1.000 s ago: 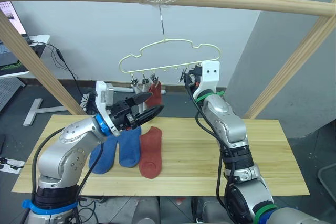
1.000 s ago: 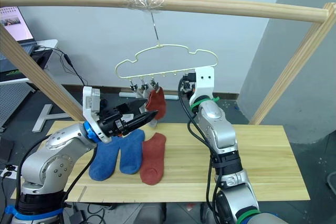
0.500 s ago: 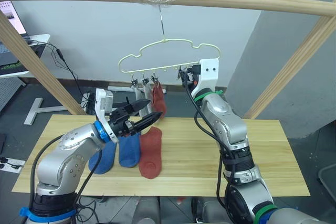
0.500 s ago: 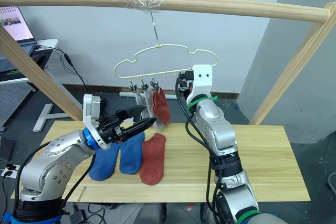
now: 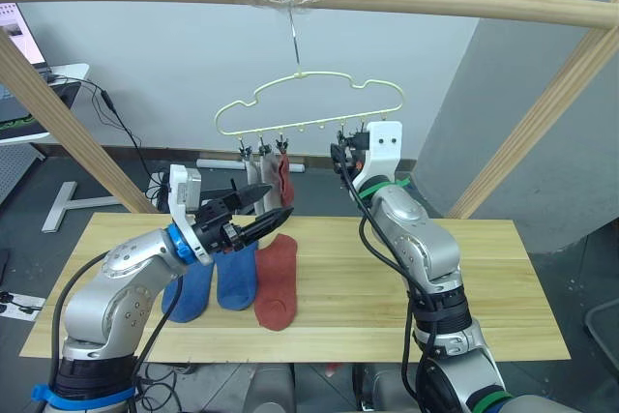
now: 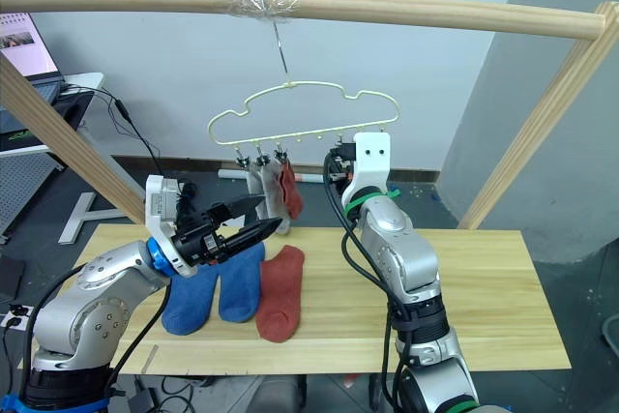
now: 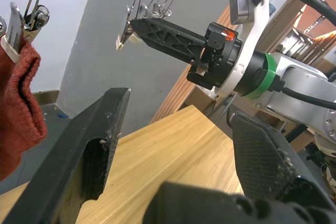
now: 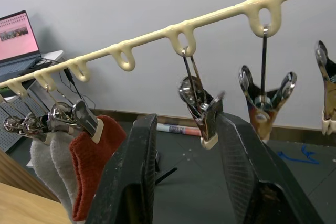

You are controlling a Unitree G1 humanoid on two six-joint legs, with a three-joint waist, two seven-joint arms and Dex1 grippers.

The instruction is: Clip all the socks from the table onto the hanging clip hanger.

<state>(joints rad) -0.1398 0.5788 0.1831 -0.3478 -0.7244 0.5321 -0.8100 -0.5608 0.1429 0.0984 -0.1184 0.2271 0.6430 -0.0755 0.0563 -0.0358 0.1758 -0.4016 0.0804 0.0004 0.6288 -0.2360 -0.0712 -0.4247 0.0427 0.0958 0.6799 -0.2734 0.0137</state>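
Note:
The pale clip hanger hangs from the pole above the table. Two grey socks and one rust-red sock hang clipped at its left end. On the table lie two blue socks and a rust-red sock side by side. My left gripper is open and holds nothing, just below and in front of the hung socks. Raised at the hanger's right half, my right gripper is open, with its fingers on either side of a free metal clip.
A thick wooden pole frame spans overhead, with slanted legs at both sides of the table. A laptop sits on a side desk at far left, with cables trailing behind the table.
My left gripper has barely moved near the hung rust-red sock, staying open. The right gripper has shifted slightly beside the hanger, which has swung a little left.

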